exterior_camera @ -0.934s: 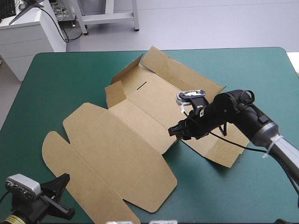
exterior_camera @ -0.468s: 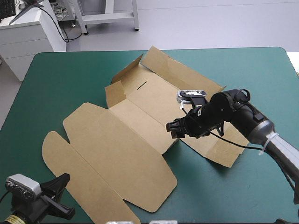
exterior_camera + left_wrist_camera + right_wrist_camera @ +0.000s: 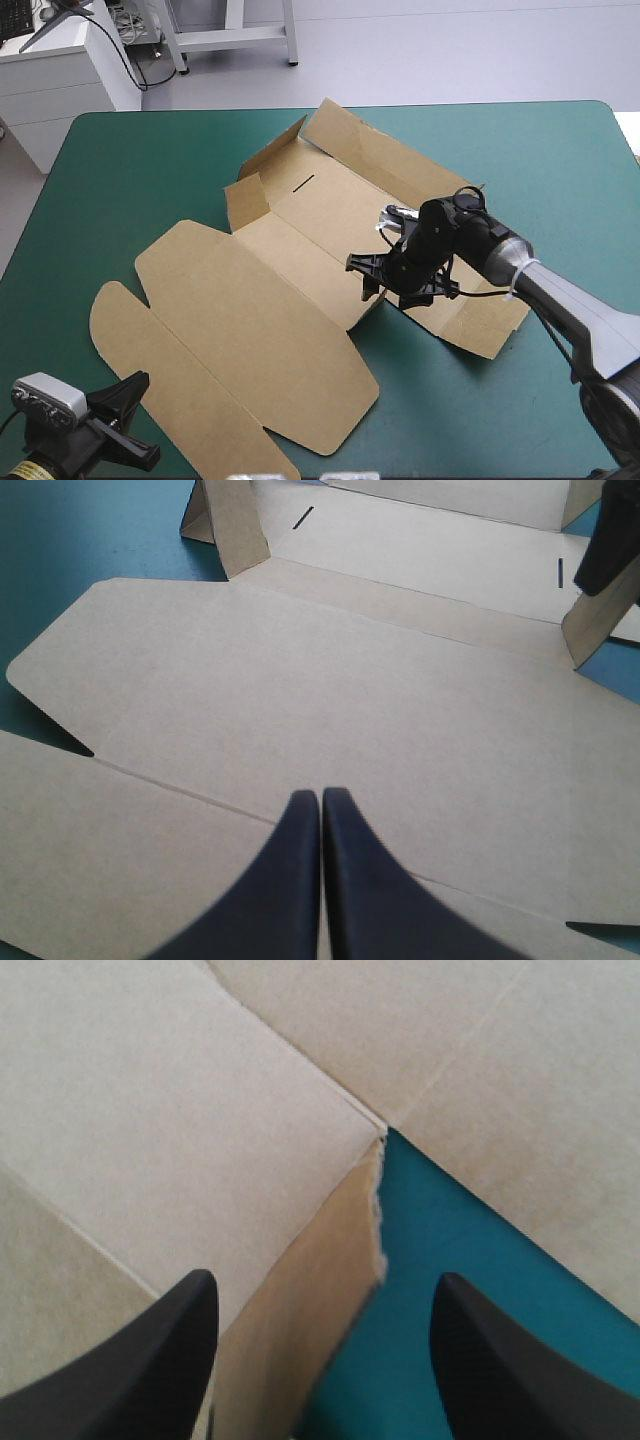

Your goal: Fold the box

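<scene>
Since just before, the box has stayed put in the middle of the worktop. Its big lid panels lie flat toward the near left and its far walls are partly raised. Meanwhile my right gripper has reached further in over it. Its fingers stand apart on either side of a small upright flap at the tray's near corner, not clamped on it. My left gripper sits at the near-left corner, pointing across the flat lid, fingers pressed together.
</scene>
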Controlling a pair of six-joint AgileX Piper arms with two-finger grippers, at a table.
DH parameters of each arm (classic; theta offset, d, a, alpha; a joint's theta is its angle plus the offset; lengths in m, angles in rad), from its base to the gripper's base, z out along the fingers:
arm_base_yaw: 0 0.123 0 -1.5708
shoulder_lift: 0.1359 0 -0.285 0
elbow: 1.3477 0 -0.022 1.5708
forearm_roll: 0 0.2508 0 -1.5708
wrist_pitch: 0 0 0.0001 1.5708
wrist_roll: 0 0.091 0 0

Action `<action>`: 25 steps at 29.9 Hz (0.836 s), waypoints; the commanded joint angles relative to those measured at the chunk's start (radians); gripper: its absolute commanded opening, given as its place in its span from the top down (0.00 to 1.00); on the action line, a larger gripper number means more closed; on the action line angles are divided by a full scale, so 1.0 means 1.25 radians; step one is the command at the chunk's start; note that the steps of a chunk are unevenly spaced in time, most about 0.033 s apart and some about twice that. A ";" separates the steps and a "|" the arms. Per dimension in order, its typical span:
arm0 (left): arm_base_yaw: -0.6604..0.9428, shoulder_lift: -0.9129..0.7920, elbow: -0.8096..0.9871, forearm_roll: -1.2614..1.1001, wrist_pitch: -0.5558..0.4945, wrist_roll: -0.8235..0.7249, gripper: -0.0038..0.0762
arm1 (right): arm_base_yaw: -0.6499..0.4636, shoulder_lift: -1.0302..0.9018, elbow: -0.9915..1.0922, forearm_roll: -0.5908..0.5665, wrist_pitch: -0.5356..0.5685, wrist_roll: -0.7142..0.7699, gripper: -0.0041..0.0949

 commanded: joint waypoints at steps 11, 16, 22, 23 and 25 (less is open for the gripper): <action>-0.003 0.019 -0.021 -0.013 -0.058 0.001 0.96 | 0.000 0.016 -0.030 0.120 -0.053 0.004 0.44; -0.003 0.019 -0.021 -0.013 -0.058 0.001 0.96 | 0.000 0.016 -0.032 0.113 -0.014 -0.006 0.61; -0.003 0.019 -0.021 -0.013 -0.058 0.001 0.96 | 0.000 0.016 -0.032 0.110 0.010 0.008 0.74; -0.003 0.019 -0.021 -0.013 -0.058 0.001 0.96 | 0.000 0.016 -0.032 0.103 0.014 0.021 0.76; -0.003 0.019 -0.021 -0.013 -0.058 0.001 0.96 | 0.000 0.016 -0.032 0.083 0.031 0.070 0.82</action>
